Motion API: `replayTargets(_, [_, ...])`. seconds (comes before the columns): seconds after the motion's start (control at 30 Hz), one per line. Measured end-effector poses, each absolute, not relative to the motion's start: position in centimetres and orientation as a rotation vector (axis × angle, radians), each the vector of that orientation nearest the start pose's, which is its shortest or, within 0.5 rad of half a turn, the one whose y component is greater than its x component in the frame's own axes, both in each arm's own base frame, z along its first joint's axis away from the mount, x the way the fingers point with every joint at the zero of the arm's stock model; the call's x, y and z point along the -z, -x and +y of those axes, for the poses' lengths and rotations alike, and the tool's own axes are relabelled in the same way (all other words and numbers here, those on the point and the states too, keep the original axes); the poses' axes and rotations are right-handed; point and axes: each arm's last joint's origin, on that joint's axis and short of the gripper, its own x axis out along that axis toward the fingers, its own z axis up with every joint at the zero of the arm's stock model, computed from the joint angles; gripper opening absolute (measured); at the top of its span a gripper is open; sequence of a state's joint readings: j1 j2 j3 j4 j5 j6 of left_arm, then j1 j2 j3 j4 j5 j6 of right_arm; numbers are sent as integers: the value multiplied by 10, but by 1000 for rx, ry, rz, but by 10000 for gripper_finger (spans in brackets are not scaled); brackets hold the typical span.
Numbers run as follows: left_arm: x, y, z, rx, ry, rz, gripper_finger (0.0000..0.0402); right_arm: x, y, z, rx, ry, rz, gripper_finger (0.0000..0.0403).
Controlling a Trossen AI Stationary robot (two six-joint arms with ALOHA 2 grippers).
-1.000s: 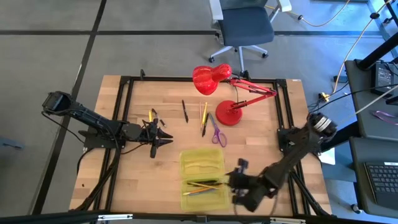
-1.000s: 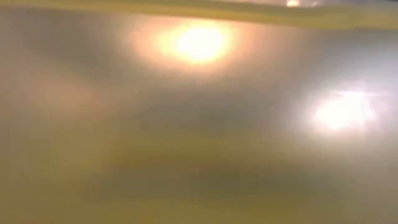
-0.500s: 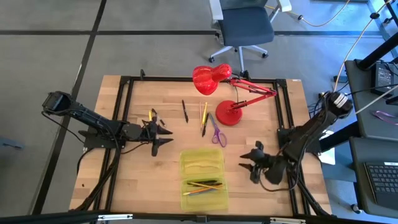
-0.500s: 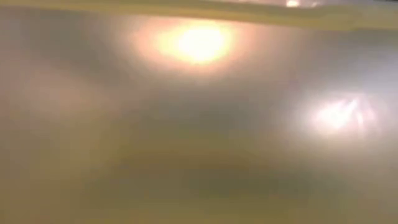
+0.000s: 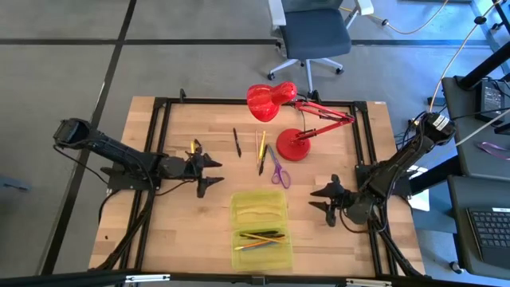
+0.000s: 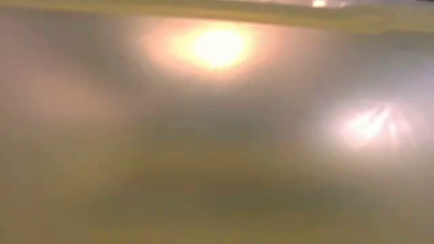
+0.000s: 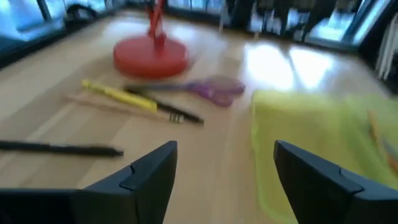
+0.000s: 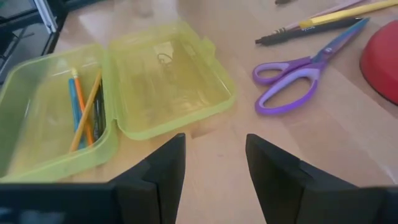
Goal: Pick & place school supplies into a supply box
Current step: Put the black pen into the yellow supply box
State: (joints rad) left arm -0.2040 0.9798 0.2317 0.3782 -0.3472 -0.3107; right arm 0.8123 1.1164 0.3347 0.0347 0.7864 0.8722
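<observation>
The yellow-green supply box (image 5: 260, 227) lies open near the table's near edge. Its near half (image 8: 56, 118) holds several pens and pencils (image 8: 84, 109); its far half (image 8: 165, 78) is empty. The purple scissors (image 5: 277, 167), a yellow pencil and a dark pen (image 5: 261, 151), a black pen (image 5: 237, 142) and a small yellow item (image 5: 193, 147) lie flat on the wood beyond the box. My right gripper (image 8: 214, 162) is open and empty, just right of the box's far half. My left gripper (image 7: 224, 168) is open and empty, left of the box and well above the table.
A red desk lamp stands at the far middle, its base (image 5: 293, 146) next to the scissors and its head (image 5: 269, 100) over the far edge. Black frame rails (image 5: 159, 143) run along the table's sides. The low view shows only a yellowish blur.
My right gripper has drawn back from the right side of the box's near half, going toward the table's right and far edges. It now sits beside the box's far half. The box and the supplies have stayed where they were.
</observation>
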Motion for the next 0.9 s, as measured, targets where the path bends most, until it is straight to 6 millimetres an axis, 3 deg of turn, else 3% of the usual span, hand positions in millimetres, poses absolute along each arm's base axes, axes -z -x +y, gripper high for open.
replayTargets(0.17, [-184,-190,-14,-277,95,568,254,-151,-145,116,219,-307,477,172])
replayTargets(0.37, [-199,-198,-3,-232,11,694,253,-150,-150,111,224,-322,505,172])
replayTargets(0.73, [-159,-204,23,-296,-171,1023,253,-149,-152,109,223,-336,519,172])
replayTargets(0.9, [-151,-201,38,-321,-136,1121,253,-149,-152,109,223,-337,519,172])
